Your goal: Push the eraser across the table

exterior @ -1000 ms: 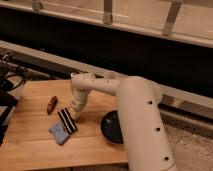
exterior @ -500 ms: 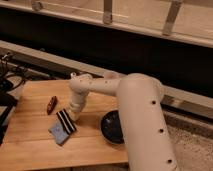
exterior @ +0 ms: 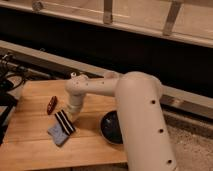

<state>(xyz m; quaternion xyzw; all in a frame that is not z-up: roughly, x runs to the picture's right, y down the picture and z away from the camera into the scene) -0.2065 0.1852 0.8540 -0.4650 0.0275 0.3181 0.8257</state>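
The eraser point(exterior: 65, 122), a flat black block with two white stripes, lies on the light wooden table point(exterior: 30, 145) and partly on a pale blue folded cloth point(exterior: 58, 134). My gripper point(exterior: 73, 111) hangs from the white arm point(exterior: 130, 100) and points down right beside the eraser's far right end, touching or nearly touching it.
A small red object point(exterior: 51, 104) lies left of the gripper. A dark bowl point(exterior: 111, 127) sits to the right, next to the arm's base link. Black cables and gear point(exterior: 7, 85) lie beyond the table's left edge. A dark ledge runs behind the table.
The gripper has stayed at the eraser's far end, shifting slightly. The eraser and cloth look almost unmoved.
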